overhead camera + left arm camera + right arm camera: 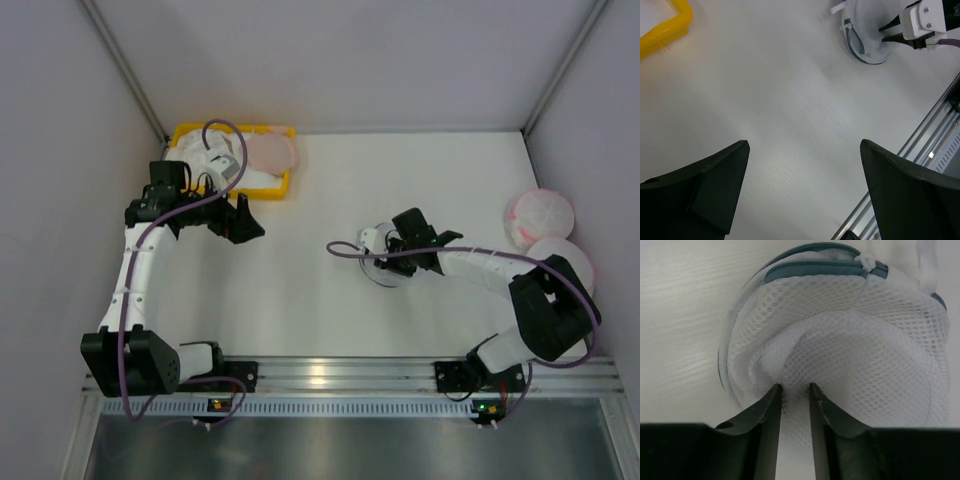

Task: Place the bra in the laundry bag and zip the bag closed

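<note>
The laundry bag (384, 274), a round white mesh pouch with a dark zipper rim (815, 267), lies mid-table, right of centre. My right gripper (795, 387) is closing on a pucker of its mesh (855, 350) at the near edge. The mesh bunches between the fingertips. The left wrist view shows the same bag (867, 35) with the right fingers on it. The pale pink bra (268, 155) rests in the yellow tray (285, 188) at the back left. My left gripper (245, 222) hovers open and empty over bare table (805, 145), just in front of the tray.
White lumpy garments (215, 160) share the tray with the bra. Two round mesh pouches with pink rims (540, 215) (565, 255) lie at the right edge near the right arm's elbow. A metal rail (330, 375) runs along the near edge.
</note>
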